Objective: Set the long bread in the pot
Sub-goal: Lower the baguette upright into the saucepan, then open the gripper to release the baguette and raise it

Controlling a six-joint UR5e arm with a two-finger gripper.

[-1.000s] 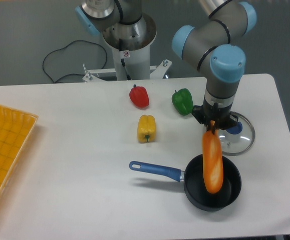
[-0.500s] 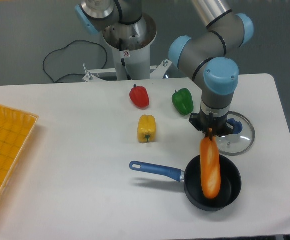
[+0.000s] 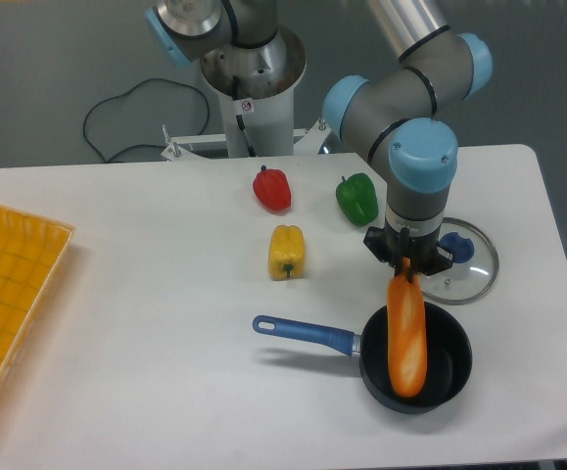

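The long bread (image 3: 406, 336) is a glossy orange-golden loaf hanging nearly upright. My gripper (image 3: 406, 264) is shut on its top end. Its lower end reaches down inside the pot (image 3: 448, 364), a small round black saucepan at the front right of the table. The pot's long blue handle (image 3: 305, 334) points left. The loaf covers the left half of the pot's inside, so I cannot tell whether it touches the bottom.
A round glass lid with a blue knob (image 3: 467, 258) lies just behind the pot, beside my wrist. A green pepper (image 3: 357, 198), a red pepper (image 3: 272, 188) and a yellow pepper (image 3: 286, 251) stand behind and to the left. A yellow tray (image 3: 9, 294) sits at the left edge.
My gripper has shifted a little to the left and lower with the long bread, whose lower end now sits further left in the pot.
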